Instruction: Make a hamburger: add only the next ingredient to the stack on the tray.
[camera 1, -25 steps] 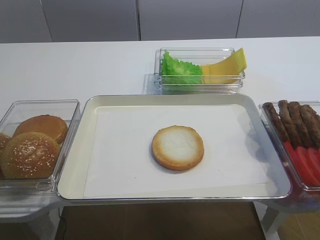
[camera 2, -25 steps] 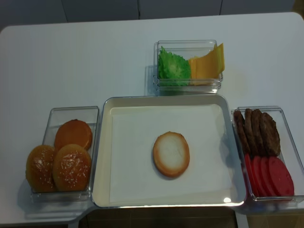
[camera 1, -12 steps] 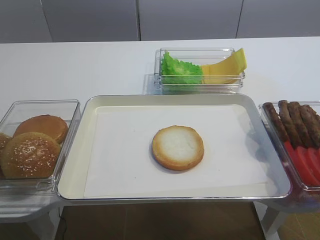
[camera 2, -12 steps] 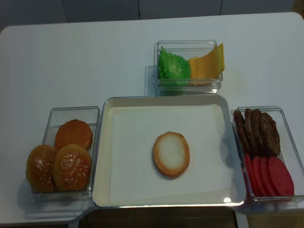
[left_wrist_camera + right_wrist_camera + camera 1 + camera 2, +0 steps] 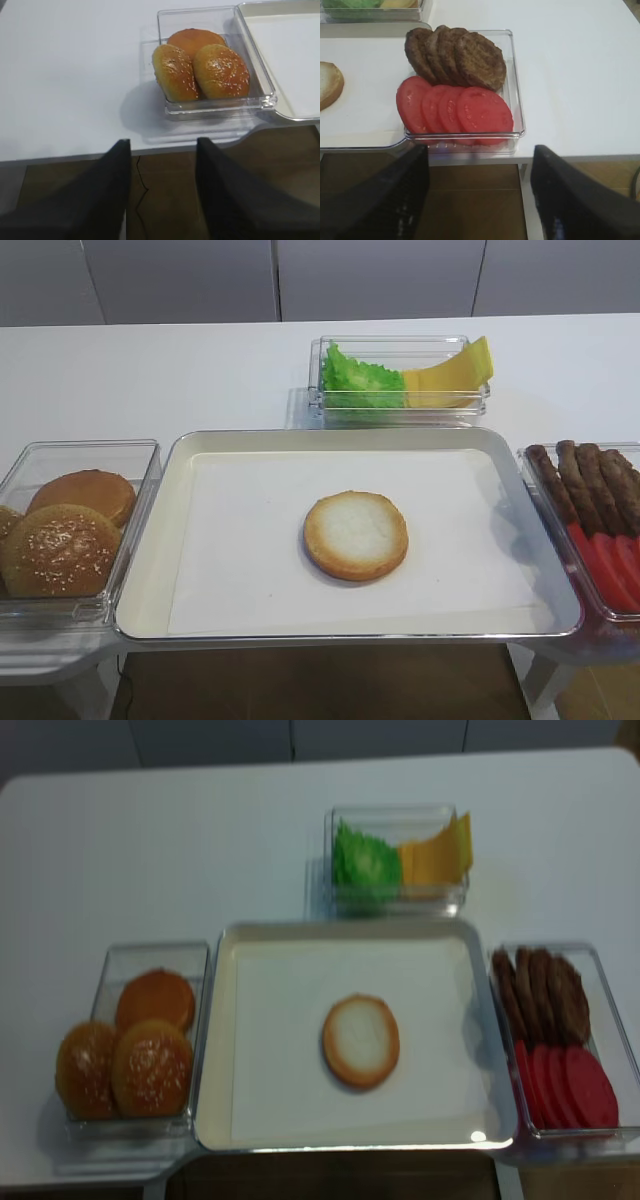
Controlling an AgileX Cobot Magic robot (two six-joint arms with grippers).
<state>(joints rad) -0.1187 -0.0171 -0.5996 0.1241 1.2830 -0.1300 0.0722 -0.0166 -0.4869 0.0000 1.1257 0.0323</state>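
Golden bun half (image 5: 356,535) lies on tray (image 5: 150,580), far from both open end effectors (image 5: 162,192).

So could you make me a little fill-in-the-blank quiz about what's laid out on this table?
1. The bun half on the tray lies with its ____ face up.
2. The tomato slices share a container with the ____.
3. Next to the lettuce in its container lies yellow ____.
4. The left gripper hangs below the table edge with its jaws ____.

Missing words: pale cut; meat patties; cheese; open
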